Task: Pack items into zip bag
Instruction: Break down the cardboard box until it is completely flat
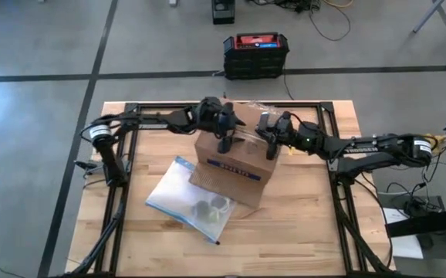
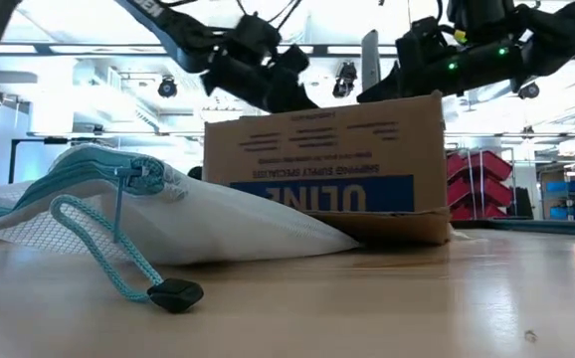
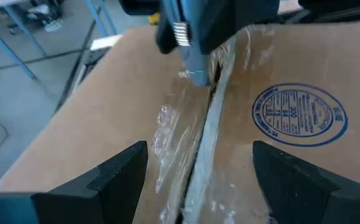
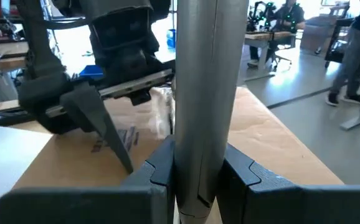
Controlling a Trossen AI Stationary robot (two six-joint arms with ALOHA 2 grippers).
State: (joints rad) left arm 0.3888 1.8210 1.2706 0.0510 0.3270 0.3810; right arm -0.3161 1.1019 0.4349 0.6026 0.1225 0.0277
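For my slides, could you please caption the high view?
Both grippers, left and right, over the taped box; the zip bag lies beside it.

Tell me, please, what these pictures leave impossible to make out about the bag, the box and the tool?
- Items in the zip bag: high view, too small to identify or count; low view, bag wall hides them.
- Cardboard box contents: flaps taped shut.
- Tool in the right gripper: right wrist view, both ends cut off.
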